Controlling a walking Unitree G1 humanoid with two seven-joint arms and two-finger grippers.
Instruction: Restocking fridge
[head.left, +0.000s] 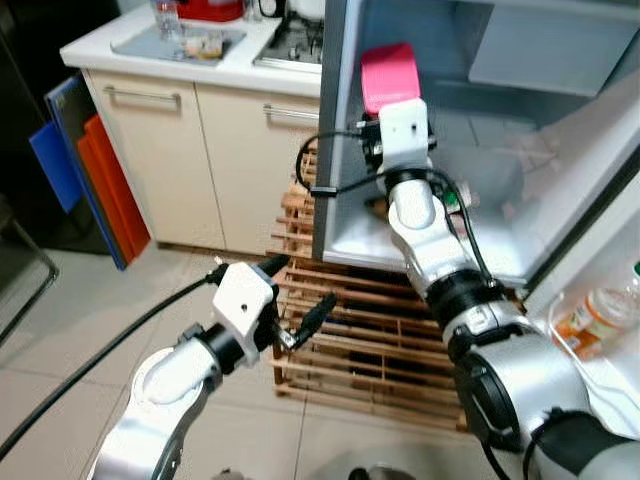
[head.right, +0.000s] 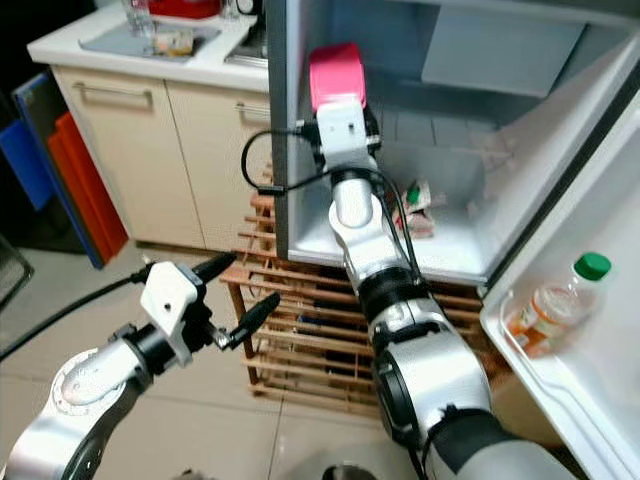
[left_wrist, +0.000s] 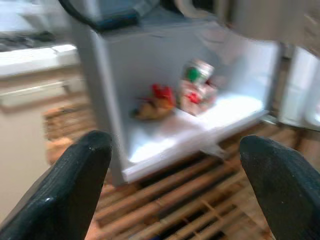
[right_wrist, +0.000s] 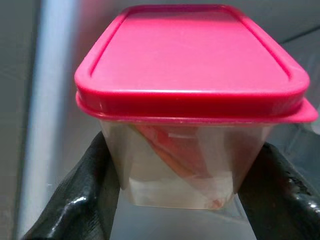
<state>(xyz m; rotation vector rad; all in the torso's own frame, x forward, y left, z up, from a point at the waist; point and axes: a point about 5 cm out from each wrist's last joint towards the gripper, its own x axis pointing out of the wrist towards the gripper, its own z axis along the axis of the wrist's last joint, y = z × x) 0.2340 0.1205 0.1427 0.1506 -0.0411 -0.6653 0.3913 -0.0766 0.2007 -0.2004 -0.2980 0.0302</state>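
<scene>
Pink-lidded clear container (right_wrist: 192, 105) clamped between the right hand's (head.right: 338, 95) two fingers, held up at the open fridge (head.right: 470, 150), above its lower shelf (head.right: 450, 255). Keep the tub level, push in past the side wall, then lower it clear of the packets (head.right: 418, 205) at the back. Left hand (head.left: 300, 300) gapes empty, low over a wooden slat crate (head.left: 370, 340). Bottle (head.right: 555, 300) in door rack. Bench (head.left: 240, 60) with hob to the left, tiled floor.

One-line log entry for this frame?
right gripper: holding pink-lidded container in fridge | left gripper: open, idle | door bottle: upright
</scene>
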